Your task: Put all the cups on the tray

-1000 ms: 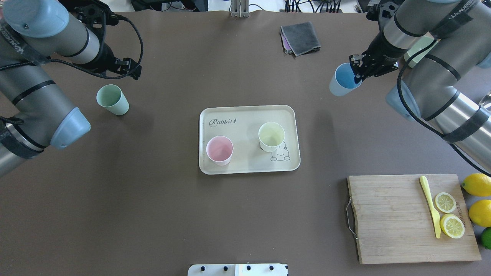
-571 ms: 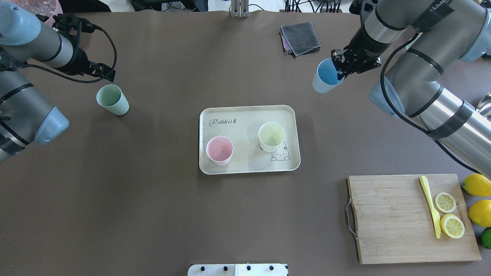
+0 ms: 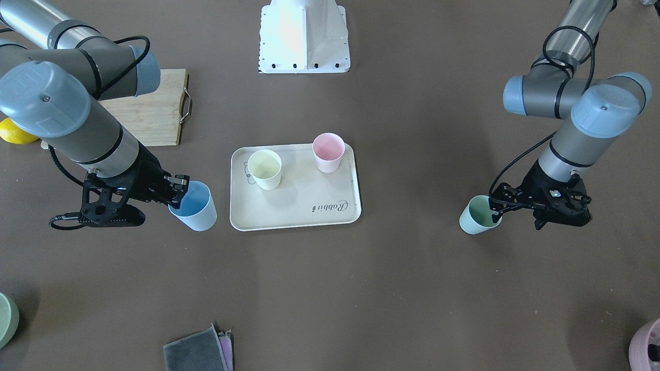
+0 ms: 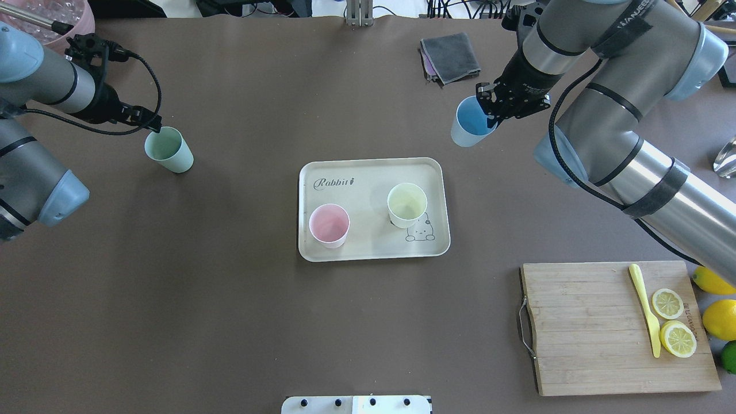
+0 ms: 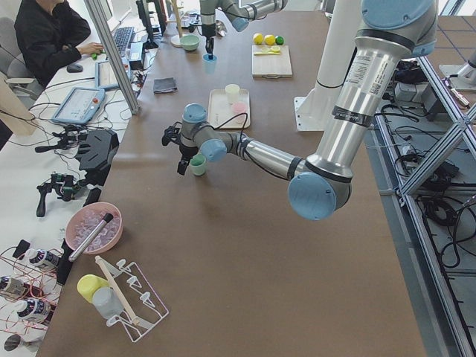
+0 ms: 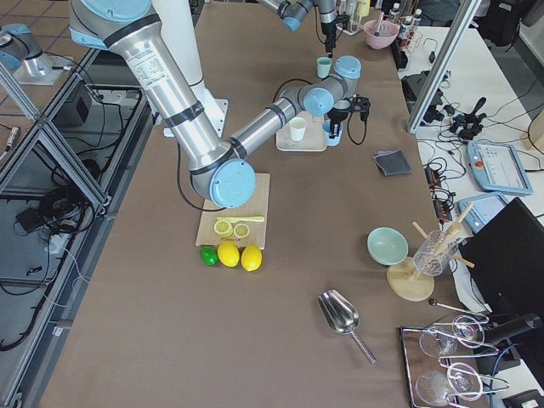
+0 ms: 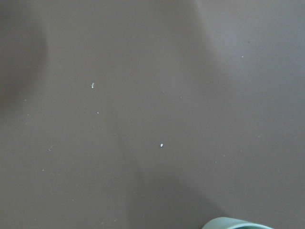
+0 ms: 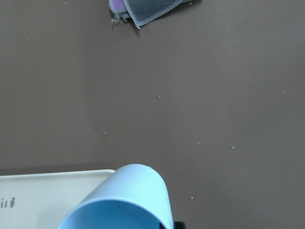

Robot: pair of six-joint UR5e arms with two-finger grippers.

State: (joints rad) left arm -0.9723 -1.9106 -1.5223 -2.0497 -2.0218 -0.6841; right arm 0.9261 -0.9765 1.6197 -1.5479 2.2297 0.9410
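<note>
The cream tray [image 4: 374, 172] lies mid-table with the pink cup [image 4: 329, 225] and the yellow cup [image 4: 407, 204] upright on it. My right gripper [image 4: 493, 118] is shut on the rim of the blue cup [image 4: 471, 122] and holds it tilted above the table, just beyond the tray's far right corner. The right wrist view shows the blue cup [image 8: 124, 195] with the tray's edge [image 8: 47, 191] beside it. The mint green cup [image 4: 168, 149] stands on the table at the left. My left gripper [image 4: 150, 123] is open at its far rim.
A wooden cutting board [image 4: 615, 328] with lemon slices and a yellow knife lies front right, with lemons beside it. A grey cloth [image 4: 451, 56] lies at the back. A pink pot [image 4: 40, 11] stands at the back left corner.
My right arm has carried the blue cup leftward toward the tray. My left gripper has moved left and come down to the mint green cup's rim.
</note>
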